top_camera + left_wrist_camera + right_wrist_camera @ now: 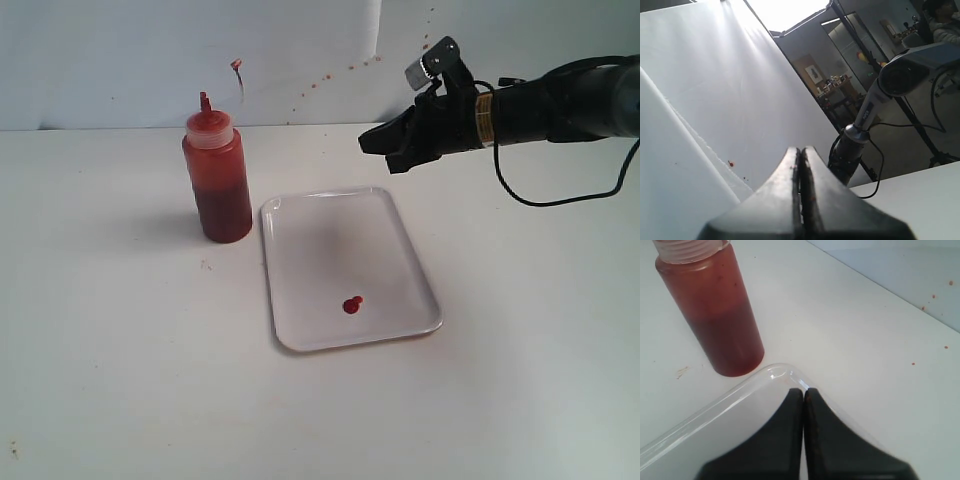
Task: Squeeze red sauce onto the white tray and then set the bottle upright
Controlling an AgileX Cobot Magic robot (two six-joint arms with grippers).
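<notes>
The bottle [216,185] stands upright on the table [120,380], at about ten o'clock from the white tray [330,230] and just beside its corner. A small blob of red sauce [352,305] lies on the tray, toward six o'clock of its middle. The right gripper [383,150] hangs in the air at one o'clock from the tray, its jaws pressed together on nothing. The left gripper [800,150] is likewise clenched and empty, pointing at the white backdrop [715,100].

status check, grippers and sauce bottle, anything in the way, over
Left gripper shut, empty. Right gripper shut, empty, raised clear of bottle. Bottle upright beside white tray, red sauce blob on it. Nothing seen blocking.
</notes>
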